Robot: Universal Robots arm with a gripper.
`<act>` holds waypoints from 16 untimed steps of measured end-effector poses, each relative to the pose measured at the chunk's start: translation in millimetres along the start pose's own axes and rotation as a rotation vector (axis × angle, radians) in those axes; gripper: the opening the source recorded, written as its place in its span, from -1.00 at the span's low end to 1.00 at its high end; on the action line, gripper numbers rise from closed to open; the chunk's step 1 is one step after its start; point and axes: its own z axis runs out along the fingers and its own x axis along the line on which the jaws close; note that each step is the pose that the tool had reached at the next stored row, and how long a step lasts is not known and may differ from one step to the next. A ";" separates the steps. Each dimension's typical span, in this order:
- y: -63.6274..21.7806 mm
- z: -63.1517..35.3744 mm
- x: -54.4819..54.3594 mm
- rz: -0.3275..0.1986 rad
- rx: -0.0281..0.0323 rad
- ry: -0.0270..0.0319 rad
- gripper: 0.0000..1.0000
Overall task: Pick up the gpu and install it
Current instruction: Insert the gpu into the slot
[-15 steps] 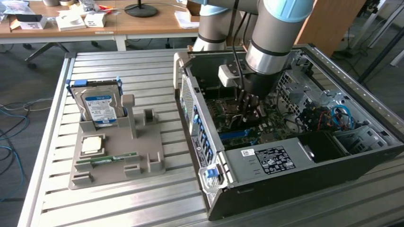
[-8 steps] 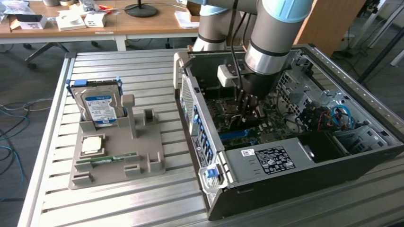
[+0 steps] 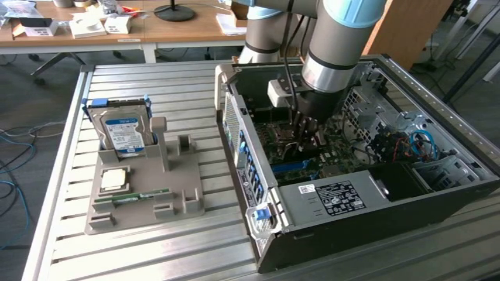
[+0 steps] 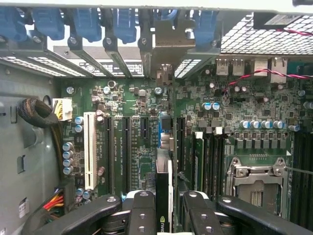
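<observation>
My gripper [image 3: 306,130] reaches down into the open computer case [image 3: 234,126], just above the motherboard [image 4: 244,107]. In the wrist view the gpu [image 4: 165,147] shows edge-on as a thin dark card between my two black fingers [image 4: 143,213]. The gripper [image 4: 166,198] is shut on it. The card runs along the blue expansion slot [image 4: 160,131], and its silver bracket [image 4: 166,46] is up at the case's rear slot openings. How deep the card sits in the slot I cannot tell.
On the exterior view's left a grey holder [image 3: 184,196] carries a hard drive with a blue-white label [image 3: 123,132], a CPU [image 3: 116,178] and a green memory stick [image 3: 140,196]. The power supply [image 3: 336,196] and drive cage [image 3: 449,170] crowd the case. Memory sticks [image 4: 208,156] and the CPU socket [image 4: 257,178] flank the slot.
</observation>
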 end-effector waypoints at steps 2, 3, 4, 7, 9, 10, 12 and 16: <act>0.2 0.1 0.0 0.003 0.0001 -0.0002 -0.47; 0.2 0.1 -0.1 0.004 0.0002 -0.0002 -0.47; 0.2 0.1 -0.1 0.004 0.0002 -0.0003 -0.47; 0.3 0.1 -0.1 0.006 0.0003 -0.0003 -0.47; 0.3 0.1 -0.1 0.008 0.0003 -0.0004 -0.47; 0.3 0.1 0.0 0.009 0.0003 -0.0003 -0.47; 0.5 0.1 0.5 0.013 0.0004 -0.0003 -0.47; 0.3 0.1 1.4 0.013 0.0004 -0.0004 -0.47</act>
